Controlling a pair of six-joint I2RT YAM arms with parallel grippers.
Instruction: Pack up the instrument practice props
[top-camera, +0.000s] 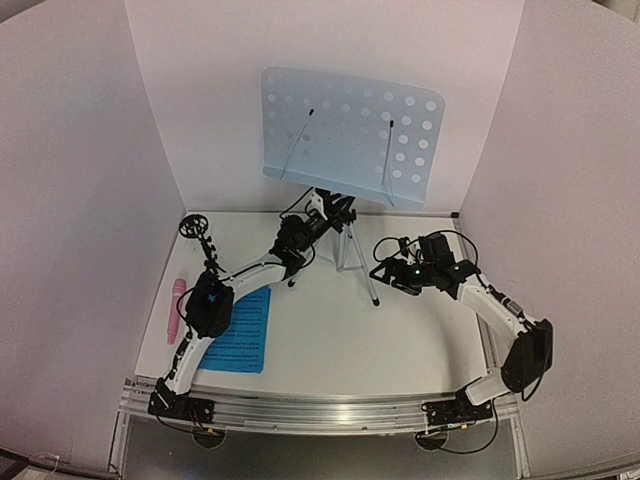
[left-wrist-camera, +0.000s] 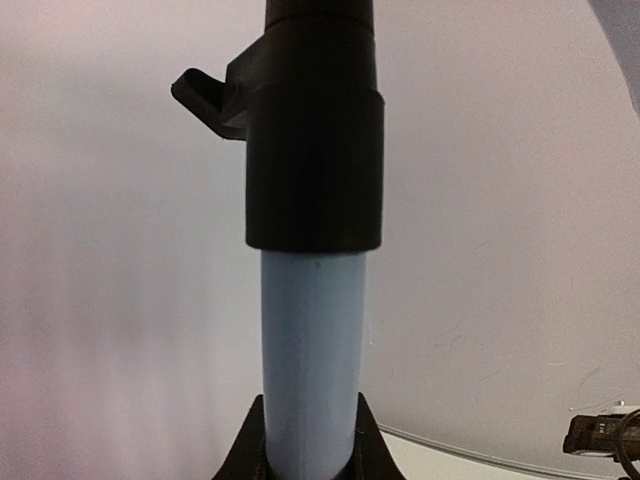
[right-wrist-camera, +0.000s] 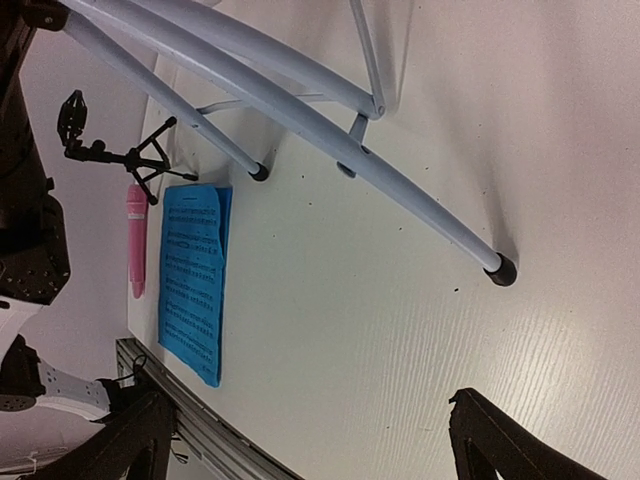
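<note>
The music stand's perforated pale-blue desk (top-camera: 350, 135) stands high at the back on its silver tripod (top-camera: 357, 258). My left gripper (top-camera: 335, 215) is shut on the stand's pale pole (left-wrist-camera: 312, 350), just below a black collar (left-wrist-camera: 315, 150); its dark fingers (left-wrist-camera: 245, 455) press both sides of the pole. My right gripper (top-camera: 385, 272) hovers open to the right of the tripod, and its view shows the tripod legs (right-wrist-camera: 400, 190) with nothing between the jaws (right-wrist-camera: 310, 420). A blue music sheet (top-camera: 240, 330) lies front left. The pink microphone (top-camera: 177, 308) lies at the left edge, behind it the small black mic stand (top-camera: 200, 240).
White backdrop walls close the table on the left, back and right. An aluminium rail (top-camera: 320, 410) with both arm bases runs along the near edge. The left arm's elbow hangs over the blue sheet's upper left corner.
</note>
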